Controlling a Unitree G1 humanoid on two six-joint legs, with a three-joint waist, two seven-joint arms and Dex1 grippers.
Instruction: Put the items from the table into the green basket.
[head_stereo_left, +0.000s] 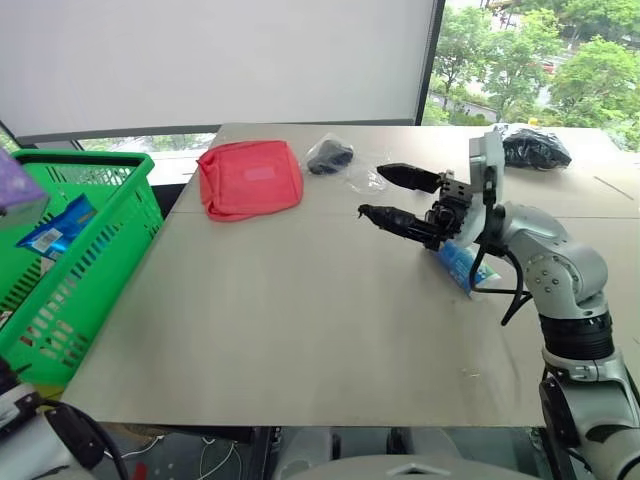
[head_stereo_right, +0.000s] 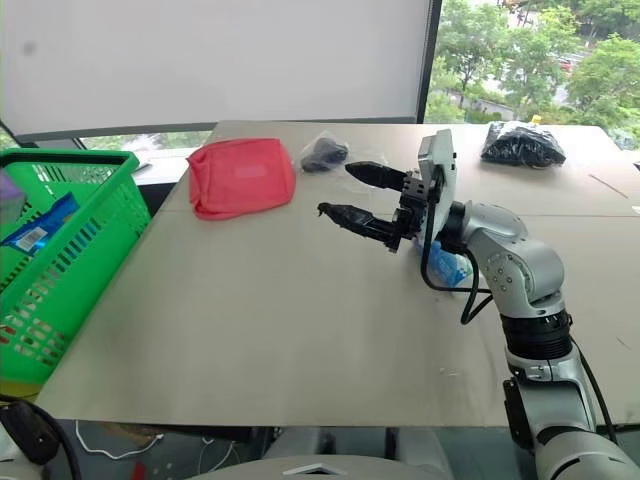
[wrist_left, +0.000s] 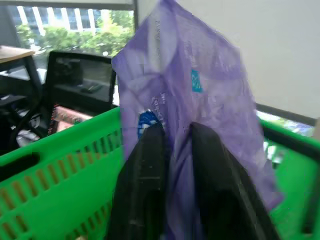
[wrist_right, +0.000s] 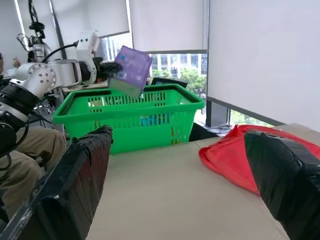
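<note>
Green basket (head_stereo_left: 110, 215), red pouch (head_stereo_left: 250, 177), purple packet (wrist_right: 130, 70)

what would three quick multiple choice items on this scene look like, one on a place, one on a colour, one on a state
1. Where is the purple packet?
A. above the green basket
B. flat on the table
C. on the red pouch

2. What colour is the pouch lying on the table?
A. yellow
B. red
C. white

3. How does the right gripper stand?
A. shut on the tube
B. shut on nothing
C. open and empty

Answers: 1 A, the left gripper holds it over the green basket. 2 B, it is plainly red. 3 C, its fingers are spread with nothing between them.
</note>
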